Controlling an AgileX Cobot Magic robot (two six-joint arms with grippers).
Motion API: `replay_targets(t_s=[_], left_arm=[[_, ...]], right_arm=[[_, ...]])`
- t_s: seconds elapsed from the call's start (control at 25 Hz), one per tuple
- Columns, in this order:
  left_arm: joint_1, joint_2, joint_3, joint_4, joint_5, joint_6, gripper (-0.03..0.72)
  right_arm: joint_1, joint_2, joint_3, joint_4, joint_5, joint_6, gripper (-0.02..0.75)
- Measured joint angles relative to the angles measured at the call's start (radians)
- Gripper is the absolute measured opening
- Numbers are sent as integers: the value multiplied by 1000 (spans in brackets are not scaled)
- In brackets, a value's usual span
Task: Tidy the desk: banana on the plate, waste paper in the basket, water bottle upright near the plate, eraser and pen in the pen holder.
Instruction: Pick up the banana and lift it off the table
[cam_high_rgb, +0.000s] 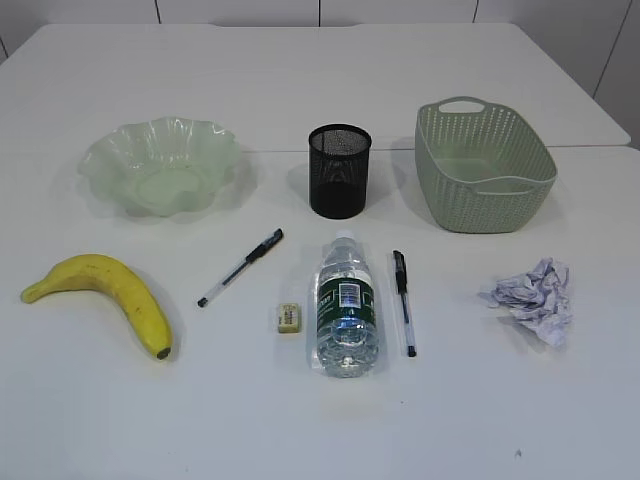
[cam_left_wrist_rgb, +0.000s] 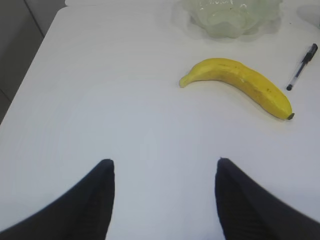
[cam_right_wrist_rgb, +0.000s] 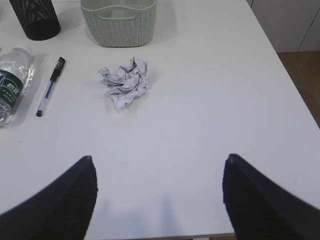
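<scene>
White bench (cam_high_rgb: 300, 90) carries everything, nothing sorted yet. Left tool (cam_left_wrist_rgb: 165, 172) wide and empty, banana (cam_left_wrist_rgb: 240, 85) ahead of it toward the left edge, plate (cam_left_wrist_rgb: 230, 15) behind. Right tool (cam_right_wrist_rgb: 157, 167) wide and empty, waste paper (cam_right_wrist_rgb: 124, 82) just ahead, basket (cam_right_wrist_rgb: 119, 22) beyond. Risks: bottle (cam_high_rgb: 347, 305) lies on its side between two pens (cam_high_rgb: 240, 267) (cam_high_rgb: 403, 302), may roll when gripped and knock the eraser (cam_high_rgb: 287, 317); the curved banana could twist in the tool; the small, flat eraser is easy to miss; the light pen holder (cam_high_rgb: 339, 170) could tip.

Water bottle (cam_high_rgb: 348, 306) lying flat mid-desk (cam_high_rgb: 300, 80), pens (cam_high_rgb: 241, 267) either side; eraser (cam_high_rgb: 287, 317) left; banana (cam_high_rgb: 105, 296) far left; crumpled paper (cam_high_rgb: 533, 298) right.
</scene>
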Motion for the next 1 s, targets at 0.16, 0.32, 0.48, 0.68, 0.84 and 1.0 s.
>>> replay_targets(t_s=[0.16, 0.32, 0.48, 0.68, 0.84, 1.0], left_arm=[[0, 0, 0, 0, 0, 0, 447], [0, 0, 0, 0, 0, 0, 445], [0, 0, 0, 2, 0, 0, 443], [0, 0, 0, 4, 0, 0, 443], [0, 0, -19, 4, -62, 0, 443], [0, 46, -70, 2, -129, -18, 443]], right_arm=[[0, 0, 0, 0, 0, 0, 585], [0, 0, 0, 0, 0, 0, 586], [0, 0, -2, 0, -7, 0, 586], [0, 0, -12, 34, -84, 46, 585], [0, 71, -20, 48, -175, 48, 585], [0, 220, -57, 53, -319, 44, 586]])
